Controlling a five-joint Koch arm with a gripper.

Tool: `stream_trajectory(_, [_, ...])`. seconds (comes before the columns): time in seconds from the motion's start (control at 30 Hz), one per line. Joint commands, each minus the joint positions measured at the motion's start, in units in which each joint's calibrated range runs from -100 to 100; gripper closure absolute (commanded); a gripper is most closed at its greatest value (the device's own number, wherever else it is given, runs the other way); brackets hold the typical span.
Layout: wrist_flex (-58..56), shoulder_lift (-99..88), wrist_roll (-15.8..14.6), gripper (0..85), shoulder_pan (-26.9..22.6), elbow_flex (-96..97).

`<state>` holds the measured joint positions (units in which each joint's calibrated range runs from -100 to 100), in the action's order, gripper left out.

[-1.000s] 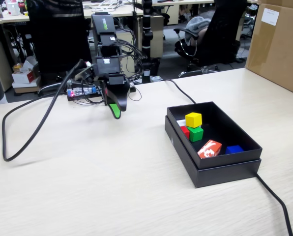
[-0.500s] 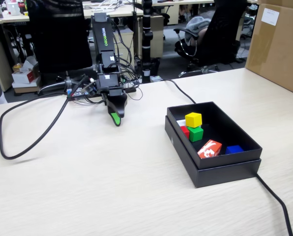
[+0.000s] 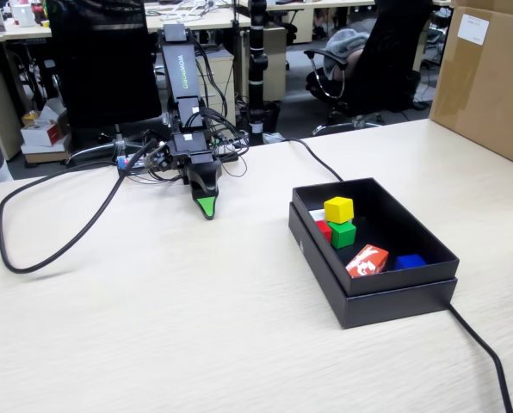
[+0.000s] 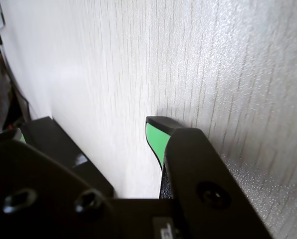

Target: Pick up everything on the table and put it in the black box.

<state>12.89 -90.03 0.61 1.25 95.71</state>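
Observation:
The black box (image 3: pixel 386 301) sits on the table (image 3: pixel 196 318), right of centre in the fixed view. Inside it the yellow cube (image 3: pixel 339 209) rests on top of the green cube (image 3: pixel 343 233). The red cube (image 3: pixel 324 229) is partly hidden beside them. My gripper (image 3: pixel 207 206) is well to the left of the box, pointing down with its green tip at the table surface. In the wrist view the gripper (image 4: pixel 87 135) holds nothing. One green-padded finger (image 4: pixel 156 139) touches the wood, and the other jaw stands apart at the left edge.
A red-and-white packet (image 3: pixel 367 261), a blue block (image 3: pixel 409 261) and a white block's corner (image 3: pixel 316 215) also lie in the box. A brown carton (image 3: pixel 485 77) stands at the far right. Black cables (image 3: pixel 58 245) (image 3: pixel 485 353) cross the table. Office chairs stand behind.
The arm has folded down and the gripper has rolled and sunk until its tip reaches the table. The cable at left has shifted slightly. The cubes in the box have not moved.

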Motion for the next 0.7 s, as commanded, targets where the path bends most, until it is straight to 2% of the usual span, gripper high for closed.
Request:
stream_trajectory(0.0, [0.4, 0.0, -0.4, 37.9, -0.4, 0.2])
stream_trajectory(0.13, [0.2, 0.1, -0.4, 37.8, -1.8, 1.0])
stream_trajectory(0.67, [-0.1, 0.7, -0.1, 36.7, -1.5, 1.0])
